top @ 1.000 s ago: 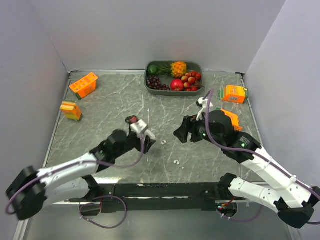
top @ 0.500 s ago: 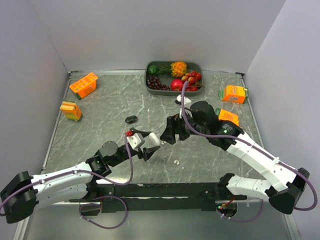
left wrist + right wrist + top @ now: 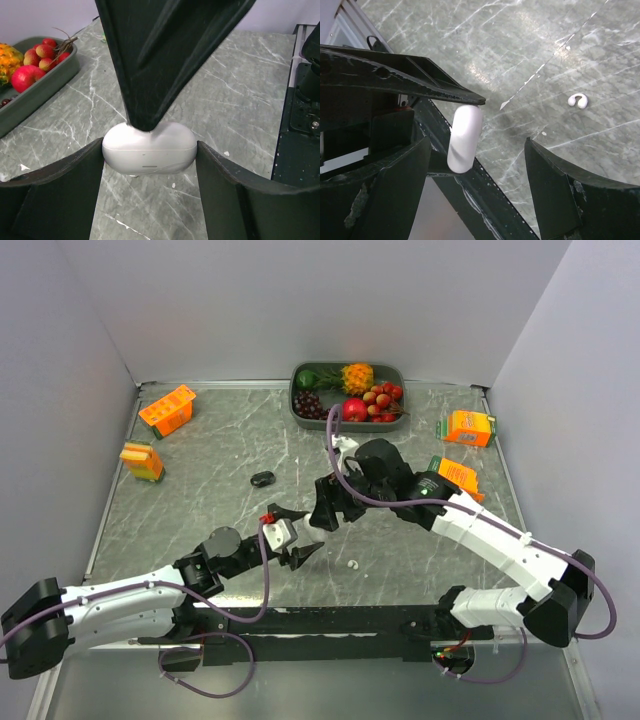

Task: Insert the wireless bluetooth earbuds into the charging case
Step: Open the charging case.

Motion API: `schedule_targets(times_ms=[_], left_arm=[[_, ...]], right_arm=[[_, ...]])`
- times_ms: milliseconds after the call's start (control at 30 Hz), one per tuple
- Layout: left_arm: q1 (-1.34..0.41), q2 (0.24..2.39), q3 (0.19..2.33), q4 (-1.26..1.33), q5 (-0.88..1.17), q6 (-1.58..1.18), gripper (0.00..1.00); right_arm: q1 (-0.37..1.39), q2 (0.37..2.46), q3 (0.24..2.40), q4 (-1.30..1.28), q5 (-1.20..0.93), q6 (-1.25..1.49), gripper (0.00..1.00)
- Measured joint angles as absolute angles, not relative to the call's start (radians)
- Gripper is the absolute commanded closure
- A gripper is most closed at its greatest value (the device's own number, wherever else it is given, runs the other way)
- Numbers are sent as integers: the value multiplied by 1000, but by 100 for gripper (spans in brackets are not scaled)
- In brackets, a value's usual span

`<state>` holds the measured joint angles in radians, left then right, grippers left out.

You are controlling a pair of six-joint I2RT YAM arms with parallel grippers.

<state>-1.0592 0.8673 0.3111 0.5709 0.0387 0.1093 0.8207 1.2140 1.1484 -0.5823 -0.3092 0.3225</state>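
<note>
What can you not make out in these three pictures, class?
1. Top view: the case is hidden by the left gripper and right gripper.
2. Left wrist view: a dark finger covers the case's top.
3. Top view: the dark lump is too small to identify.
4. All views: no black earbuds show; one white earbud does.

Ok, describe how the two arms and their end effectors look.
Both arms have white link shells with black joints and bases. The left arm and right arm each carry a purple cable looping along them. The left end effector and right end effector have matte black, wedge-shaped fingers on white wrist housings; a small red part sits on the left wrist.
</note>
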Motion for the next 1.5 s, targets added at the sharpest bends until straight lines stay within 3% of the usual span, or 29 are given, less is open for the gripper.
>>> schedule_targets(times_ms=[1500], left_arm=[[-1098,826,348,529,0,139,99]], right_arm=[[814,1204,1148,-616,-313,321,19]])
